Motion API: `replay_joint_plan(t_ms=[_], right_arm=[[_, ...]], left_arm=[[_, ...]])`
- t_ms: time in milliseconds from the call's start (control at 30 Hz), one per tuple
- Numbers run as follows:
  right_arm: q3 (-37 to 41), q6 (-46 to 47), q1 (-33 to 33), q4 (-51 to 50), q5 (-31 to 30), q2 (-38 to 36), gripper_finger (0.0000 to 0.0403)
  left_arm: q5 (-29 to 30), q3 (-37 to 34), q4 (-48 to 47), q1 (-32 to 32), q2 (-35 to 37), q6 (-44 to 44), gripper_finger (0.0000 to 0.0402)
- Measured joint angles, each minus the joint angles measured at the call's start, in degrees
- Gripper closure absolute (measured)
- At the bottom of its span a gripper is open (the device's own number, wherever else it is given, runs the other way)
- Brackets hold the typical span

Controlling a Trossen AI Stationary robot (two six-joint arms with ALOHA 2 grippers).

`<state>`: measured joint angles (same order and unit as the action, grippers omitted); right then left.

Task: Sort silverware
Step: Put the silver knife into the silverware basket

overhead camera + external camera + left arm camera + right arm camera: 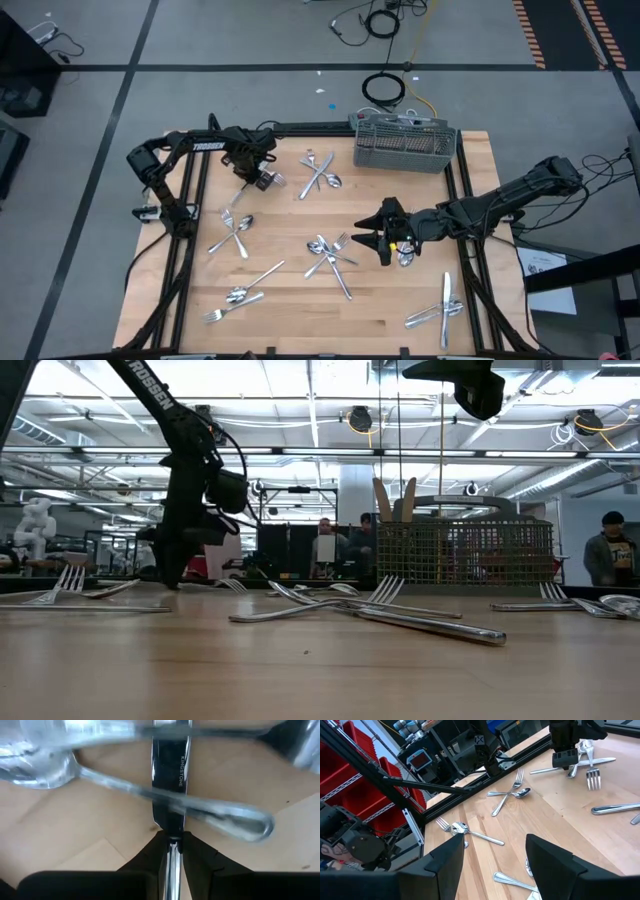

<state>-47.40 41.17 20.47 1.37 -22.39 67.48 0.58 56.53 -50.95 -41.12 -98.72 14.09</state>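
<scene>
Shiny forks, spoons and knives lie in crossed piles over the wooden table (290, 300). One pile (320, 175) sits near the far edge, another (330, 252) in the middle. My left gripper (264, 180) is low at the far left and shut on a knife (172, 780). A spoon (150, 795) and a fork cross that knife. My right gripper (373, 240) hovers open just right of the middle pile, touching nothing; the right wrist view shows its fingers (495, 840) wide apart. The grey mesh caddy (405, 143) stands at the far edge. My left gripper pinches the knife between its two fingers at the narrow neck (173, 845) just behind the blade. The fingers lie along the knife, and the blade (172, 765) runs straight out ahead of them. Whether the knife is lifted clear of the table I cannot tell.
More cutlery lies at the left (235, 232), near left (240, 292) and near right (440, 312). Black rails (190, 220) run along the table's sides. The low view shows the caddy (465, 550) holding knives, and people in the room behind.
</scene>
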Motion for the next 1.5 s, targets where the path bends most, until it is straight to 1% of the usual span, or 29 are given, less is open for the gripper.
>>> replay_joint_plan(t_ms=[267, 533, 700, 1067, 1333, 1500], right_arm=[[0.00, -0.02, 0.00, -0.28, -0.02, -0.01, 0.0200], [0.00, -0.92, 0.00, -0.33, -0.02, -0.01, 0.0200], [0.00, -1.35, 0.00, -0.35, -0.02, -0.02, 0.0200], [0.00, -2.81, 0.00, -0.37, -0.02, 0.00, 0.0200], [0.00, -3.06, 0.02, -0.37, 0.10, -0.02, 0.0200], [0.00, -3.06, 0.02, -0.50, 0.20, -0.02, 0.0200]], left_arm=[[-1.14, 0.07, -2.79, 0.00, 0.10, -0.79, 0.0340], [-2.35, 0.09, -9.09, 0.00, 0.21, -2.43, 0.0340], [-5.00, 0.15, -13.03, 0.00, 0.22, -3.03, 0.0340], [-5.07, 0.17, -23.49, 0.00, 0.22, -4.52, 0.0340], [-5.29, 0.22, -25.13, 0.45, 0.52, -4.94, 0.0340], [-5.61, 0.21, -23.19, 2.02, 4.08, -7.00, 0.0340]])
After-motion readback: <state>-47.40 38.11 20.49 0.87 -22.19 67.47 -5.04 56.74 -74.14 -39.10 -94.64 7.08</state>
